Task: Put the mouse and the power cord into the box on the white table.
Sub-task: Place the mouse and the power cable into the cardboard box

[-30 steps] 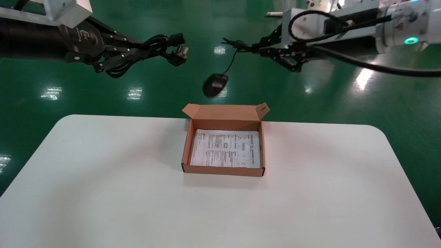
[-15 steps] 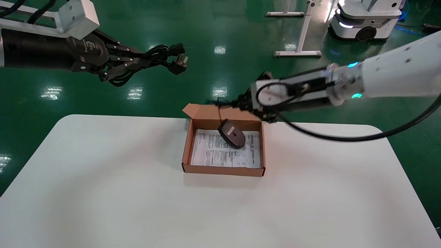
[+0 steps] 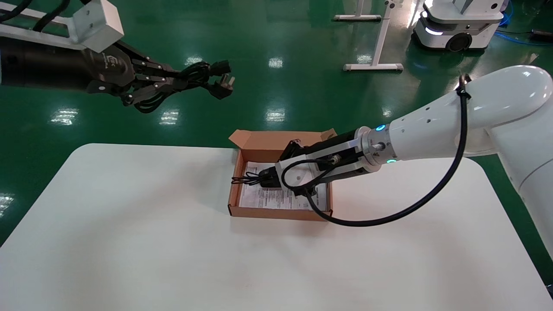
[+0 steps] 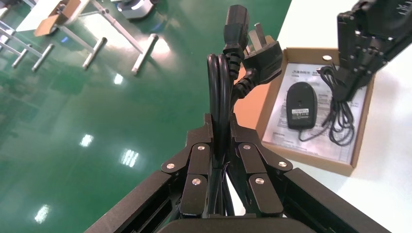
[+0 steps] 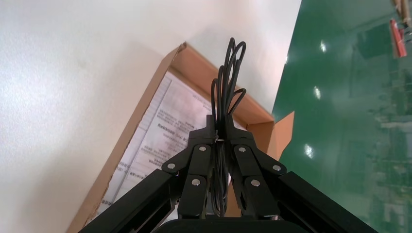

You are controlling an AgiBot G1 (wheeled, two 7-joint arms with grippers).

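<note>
The brown box (image 3: 276,214) stands on the white table (image 3: 129,242) with a printed sheet inside. The black mouse (image 4: 301,104) lies on that sheet; my right arm hides it in the head view. My right gripper (image 3: 264,179) is low above the box, shut on the mouse's thin bundled cable (image 5: 228,82), whose loops stick out past the fingertips. My left gripper (image 3: 175,80) hangs high above the green floor, beyond the table's far left edge. It is shut on the thick coiled power cord (image 4: 221,92), whose three-pin plug (image 3: 221,80) points toward the box.
The box's lid flap (image 3: 281,140) stands upright on the far side. Beyond the table, on the green floor, are a white metal stand (image 3: 372,65) and a white mobile robot base (image 3: 459,26). The right arm's black hose (image 3: 389,218) loops over the table beside the box.
My right arm came down from above the floor to over the box. The mouse went from dangling in the air to lying on the sheet. The left arm with the power cord has barely moved.
</note>
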